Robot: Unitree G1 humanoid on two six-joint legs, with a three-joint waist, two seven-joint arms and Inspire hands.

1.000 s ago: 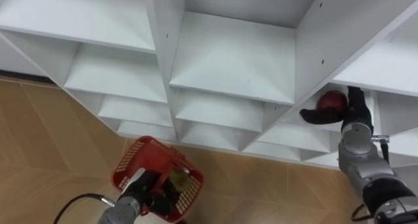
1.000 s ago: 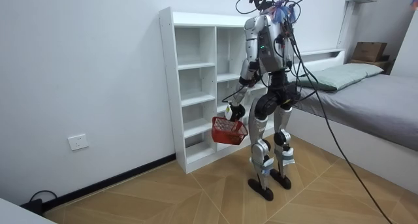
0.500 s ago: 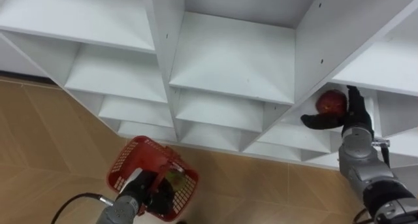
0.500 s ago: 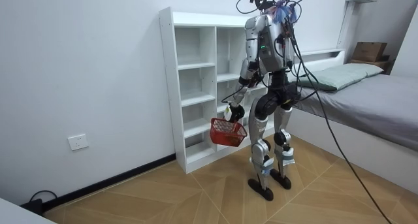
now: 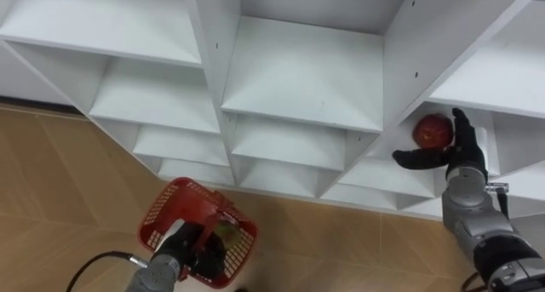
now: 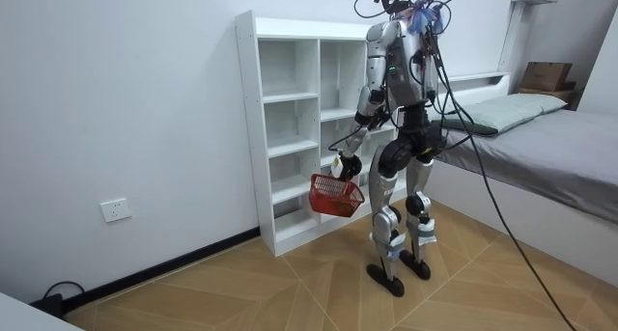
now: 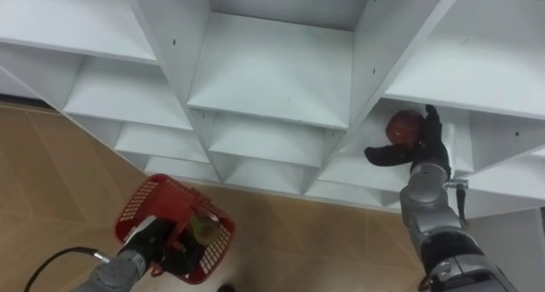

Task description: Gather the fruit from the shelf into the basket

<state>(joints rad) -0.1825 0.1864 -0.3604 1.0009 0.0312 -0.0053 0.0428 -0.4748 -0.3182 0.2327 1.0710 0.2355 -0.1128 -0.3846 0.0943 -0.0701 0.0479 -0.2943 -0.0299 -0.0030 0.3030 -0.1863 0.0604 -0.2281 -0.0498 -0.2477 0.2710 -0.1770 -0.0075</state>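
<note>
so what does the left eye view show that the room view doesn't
Left eye view: a red apple on a shelf of the closet, the right hand open beside it, and a greenish fruit in the red basket. Room view: the whole robot standing before the closet, a bed at the room view's right, a wall socket. Both: the left hand shut on the basket's handle, and the closet's shelves.

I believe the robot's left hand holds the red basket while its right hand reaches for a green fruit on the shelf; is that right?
Not quite: the fruit by the right hand is red, not green, as the left eye view shows. The left hand holds the red basket.
</note>
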